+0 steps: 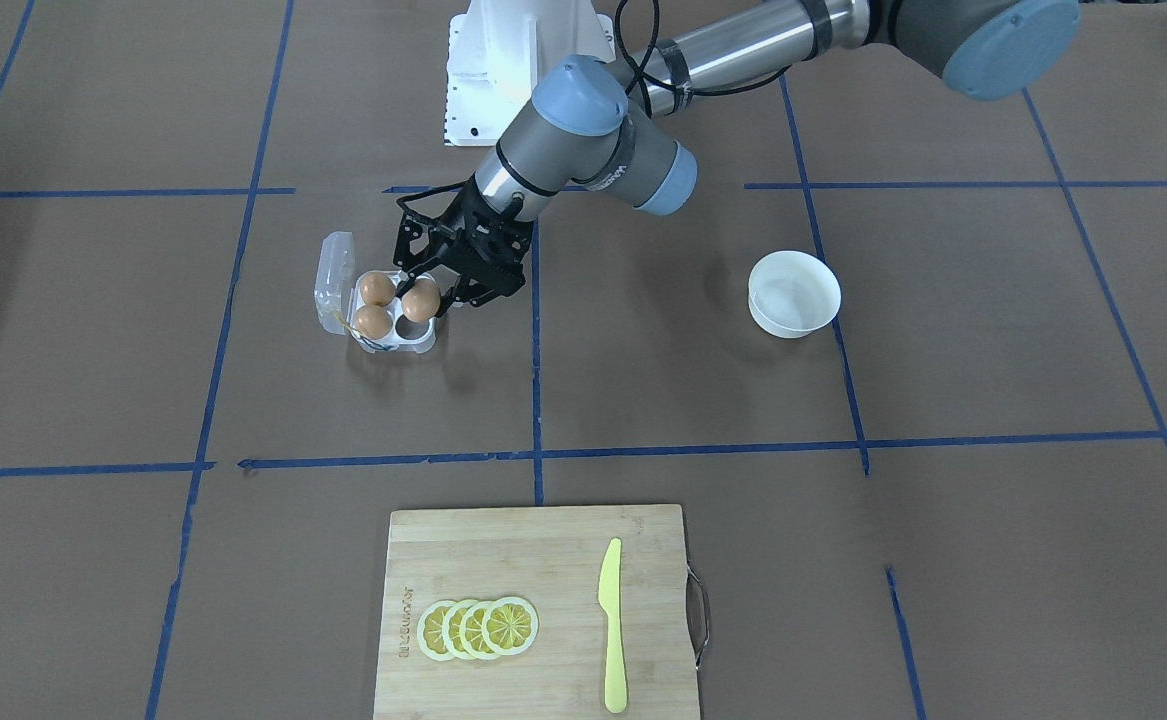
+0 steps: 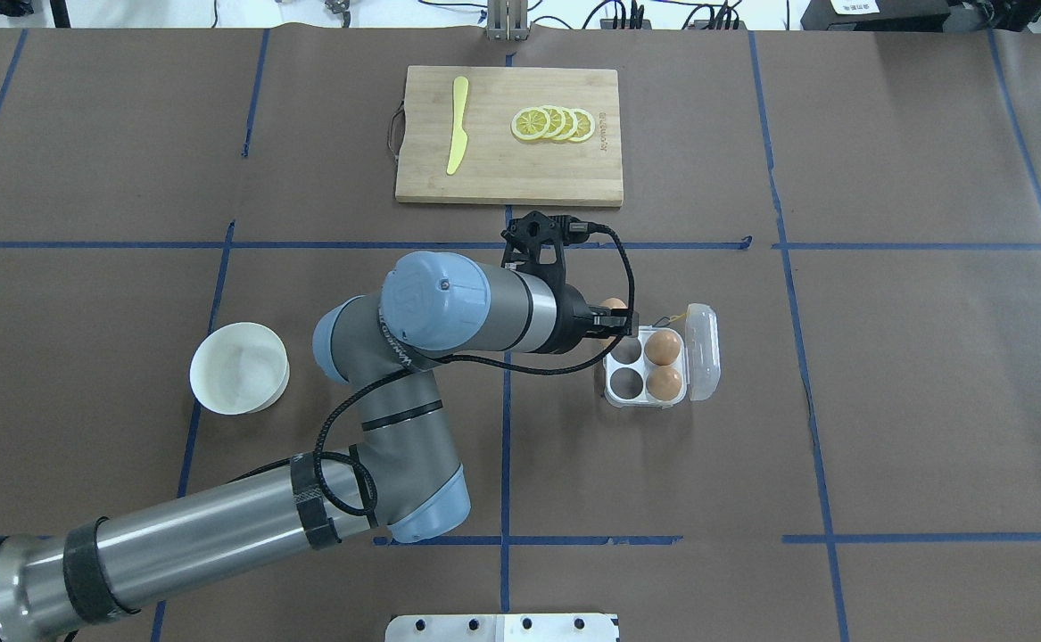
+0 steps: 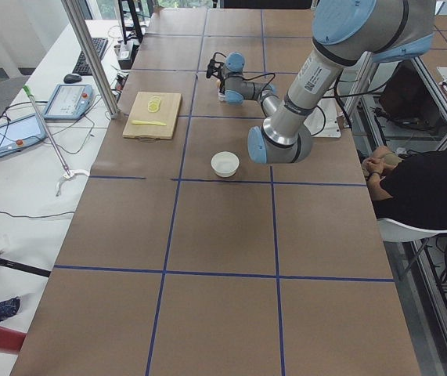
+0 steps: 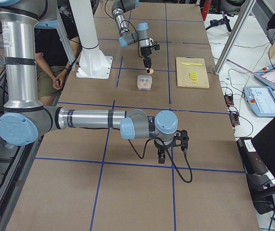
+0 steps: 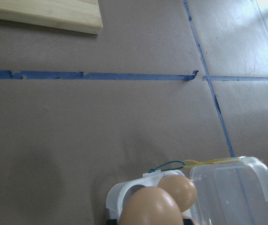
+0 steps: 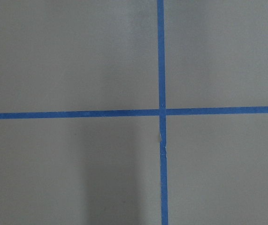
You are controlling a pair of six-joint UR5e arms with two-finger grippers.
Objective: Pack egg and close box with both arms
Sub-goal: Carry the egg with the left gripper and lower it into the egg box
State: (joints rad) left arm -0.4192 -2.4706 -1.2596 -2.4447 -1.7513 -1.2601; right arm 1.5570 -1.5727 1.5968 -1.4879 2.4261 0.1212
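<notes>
The clear box (image 1: 425,343) sits open on the brown table, its lid (image 1: 335,280) folded back. Two eggs (image 1: 375,289) fill the cells on the lid side; the cell at the front (image 1: 413,327) is empty. My left gripper (image 1: 421,296) is shut on a third egg (image 1: 422,300) and holds it just above the box, as the overhead view (image 2: 612,308) and the left wrist view (image 5: 150,208) also show. My right gripper (image 4: 161,153) shows only in the exterior right view, low over bare table far from the box; it is open.
A round white bowl (image 1: 794,293) stands apart on my left side. A wooden cutting board (image 1: 503,560) with lemon slices (image 1: 478,628) and a yellow knife (image 1: 611,625) lies at the far edge. The white pedestal (image 1: 518,60) is at my base.
</notes>
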